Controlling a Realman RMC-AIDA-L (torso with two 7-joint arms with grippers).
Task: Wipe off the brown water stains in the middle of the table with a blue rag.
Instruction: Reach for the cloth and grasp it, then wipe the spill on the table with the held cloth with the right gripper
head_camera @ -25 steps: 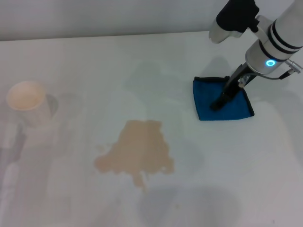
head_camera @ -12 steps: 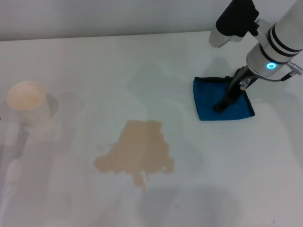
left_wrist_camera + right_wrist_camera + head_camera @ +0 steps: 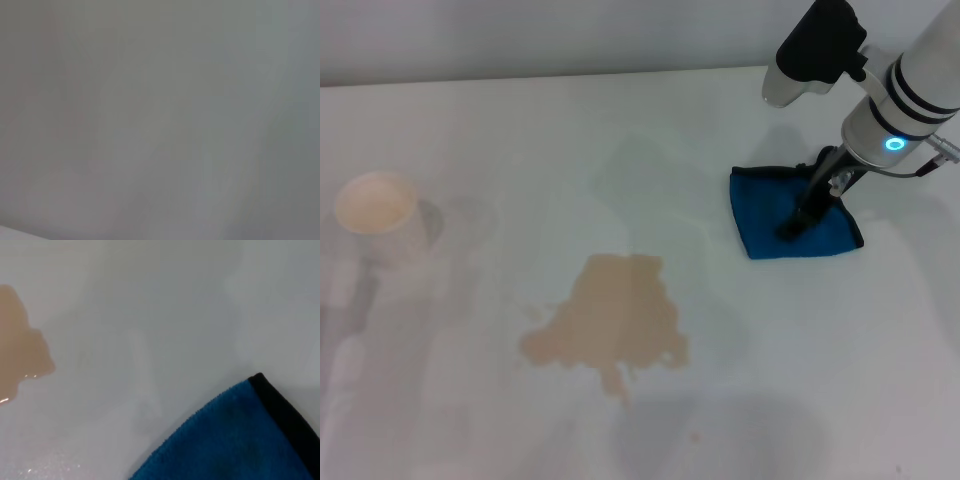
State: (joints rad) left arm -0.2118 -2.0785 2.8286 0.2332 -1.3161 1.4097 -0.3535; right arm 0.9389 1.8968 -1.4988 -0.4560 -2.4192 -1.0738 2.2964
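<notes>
Head view, listed left to right. Beige-lined white paper cup (image 3: 377,215): far left of the plain white smooth table (image 3: 520,120). Light tan irregular brown water stains (image 3: 610,318): mid-table, unwiped. Small bright blue microfibre rag with black edging (image 3: 768,215): lying well right of the stains. Right gripper (image 3: 792,228): tips on the rag; finger spread cannot be told. Left gripper: unseen. Step: securing the rag; next calls for dragging it leftward onto the stains.
</notes>
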